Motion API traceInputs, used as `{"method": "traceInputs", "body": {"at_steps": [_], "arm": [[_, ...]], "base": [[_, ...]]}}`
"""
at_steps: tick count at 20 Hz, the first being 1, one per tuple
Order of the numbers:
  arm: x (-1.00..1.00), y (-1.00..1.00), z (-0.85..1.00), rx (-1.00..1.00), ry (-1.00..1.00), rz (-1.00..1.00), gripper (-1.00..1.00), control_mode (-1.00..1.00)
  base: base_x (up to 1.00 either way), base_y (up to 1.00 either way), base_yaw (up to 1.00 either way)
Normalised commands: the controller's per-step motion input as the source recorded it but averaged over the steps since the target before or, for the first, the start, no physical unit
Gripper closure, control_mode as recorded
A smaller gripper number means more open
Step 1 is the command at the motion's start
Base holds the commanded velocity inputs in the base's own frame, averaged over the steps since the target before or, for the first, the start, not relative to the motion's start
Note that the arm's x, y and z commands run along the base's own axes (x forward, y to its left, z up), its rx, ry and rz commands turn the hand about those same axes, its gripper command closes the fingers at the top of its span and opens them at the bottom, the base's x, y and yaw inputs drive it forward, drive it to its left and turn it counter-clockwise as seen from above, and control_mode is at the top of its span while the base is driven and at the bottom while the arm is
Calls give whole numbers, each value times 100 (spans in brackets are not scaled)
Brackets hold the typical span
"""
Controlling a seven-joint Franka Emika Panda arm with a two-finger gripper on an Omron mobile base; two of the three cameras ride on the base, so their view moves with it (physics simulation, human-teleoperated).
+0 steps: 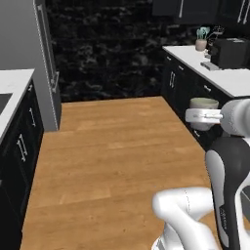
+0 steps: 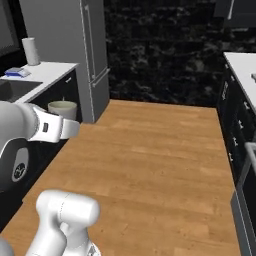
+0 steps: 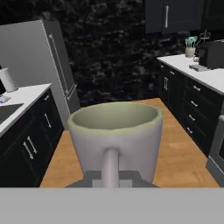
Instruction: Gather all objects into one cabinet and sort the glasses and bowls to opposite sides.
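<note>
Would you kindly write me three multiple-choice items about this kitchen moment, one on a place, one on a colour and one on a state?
1. Where is the grey-beige mug?
A. On the white counter
B. Carried by the arm above the wooden floor
C. Inside a cabinet

2. What colour is the mug's inside?
A. Pale greenish
B. Bright orange
C. Black

3. How does the gripper stand?
A. Wide open, empty
B. Shut on the mug
C. Shut on a bowl

Answers:
1 B, both base views show the mug at the end of the arm, over the wooden floor and off the counter.
2 A, the hand view looks onto its greenish inner wall.
3 B, the mug's handle runs down between the fingers in the hand view, and the mug hangs in the air with the hand.
</note>
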Motion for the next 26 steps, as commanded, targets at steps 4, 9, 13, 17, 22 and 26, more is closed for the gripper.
{"method": "traceInputs", "body": {"at_steps": [4, 9, 13, 17, 22, 26], "arm": [[0, 0, 0, 0, 0, 0, 100, 100], [0, 0, 0, 0, 0, 0, 100, 100], [0, 0, 0, 0, 0, 0, 100, 100], [0, 0, 0, 0, 0, 0, 100, 100], [0, 0, 0, 0, 0, 0, 100, 100], [0, 0, 0, 0, 0, 0, 100, 100]], "base": [[100, 24, 0], [100, 23, 0], [100, 1, 0], [100, 5, -1], [100, 8, -1], [100, 11, -2]]}}
